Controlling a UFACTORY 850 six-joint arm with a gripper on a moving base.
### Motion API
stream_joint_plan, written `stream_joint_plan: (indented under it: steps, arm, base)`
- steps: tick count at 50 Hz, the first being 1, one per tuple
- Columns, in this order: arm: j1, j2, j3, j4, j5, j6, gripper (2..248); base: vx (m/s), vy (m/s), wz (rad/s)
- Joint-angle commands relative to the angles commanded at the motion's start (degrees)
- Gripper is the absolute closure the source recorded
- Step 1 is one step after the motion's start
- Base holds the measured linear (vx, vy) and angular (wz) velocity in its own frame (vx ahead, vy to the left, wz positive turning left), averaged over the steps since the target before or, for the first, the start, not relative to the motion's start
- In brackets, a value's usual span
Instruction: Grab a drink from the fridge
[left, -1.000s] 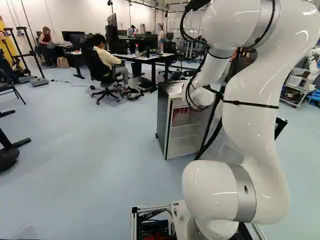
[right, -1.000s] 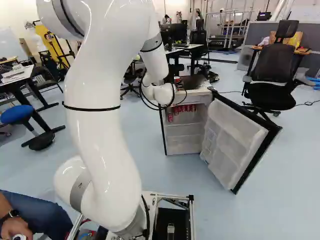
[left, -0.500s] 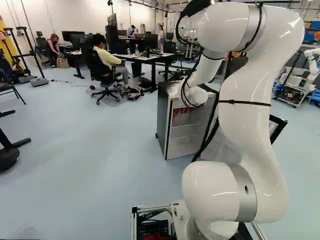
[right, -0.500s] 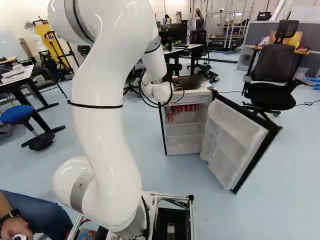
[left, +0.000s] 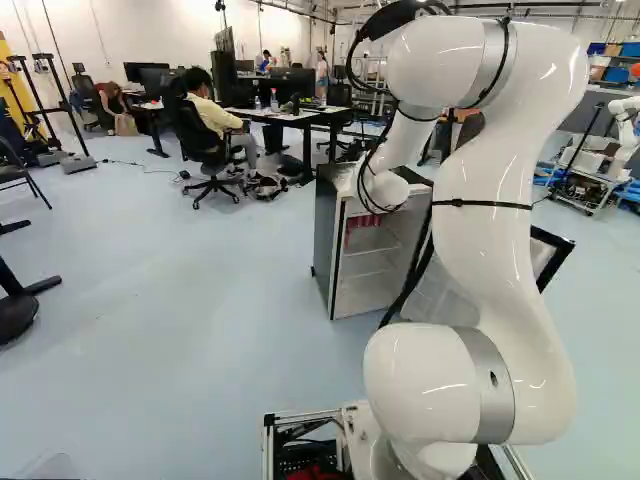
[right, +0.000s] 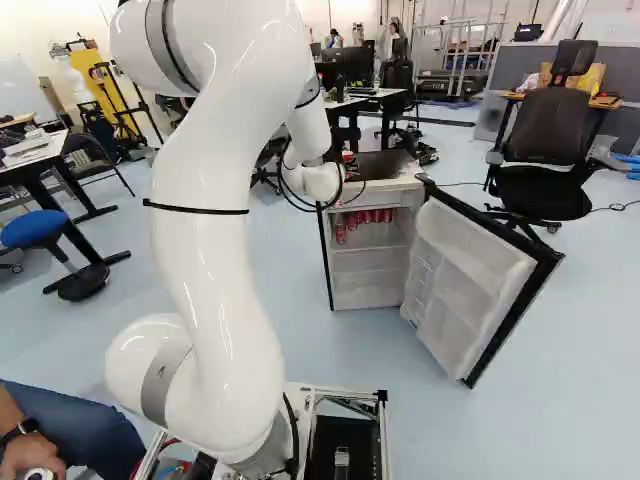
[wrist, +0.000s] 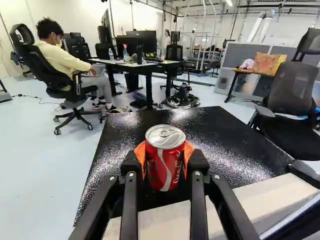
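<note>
A white robot arm (right: 215, 270) rises left of middle in the right base view, its black gripper (right: 350, 167) holding a red soda can (wrist: 164, 162) upright over the black top of an open fridge (right: 368, 262) near the centre, with an office chair (right: 545, 150) beyond at upper right.

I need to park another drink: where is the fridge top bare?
The fridge top is bare beyond the red can, up to the far edge, and between can and side edges. Crowded: right at the can, where the tool grips it.
</note>
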Motion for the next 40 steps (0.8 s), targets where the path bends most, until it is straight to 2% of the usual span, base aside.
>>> stream_joint_plan:
  steps: [28, 29, 34, 35, 39, 40]
  arm:
    - [0.0, -0.12, -0.01, 0.0, 0.0, 0.0, 155]
    - [0.0, -0.12, -0.01, 0.0, 0.0, 0.0, 143]
    - [0.0, -0.12, -0.01, 0.0, 0.0, 0.0, 143]
    - [0.0, -0.12, -0.01, 0.0, 0.0, 0.0, 109]
    - [0.0, -0.12, -0.01, 0.0, 0.0, 0.0, 109]
    - [0.0, -0.12, -0.01, 0.0, 0.0, 0.0, 73]
  base:
    - [0.0, 0.0, 0.0]
    - [0.0, 0.0, 0.0]
    - [0.0, 0.0, 0.0]
    - [0.0, 0.0, 0.0]
    - [0.0, 0.0, 0.0]
    - [0.0, 0.0, 0.0]
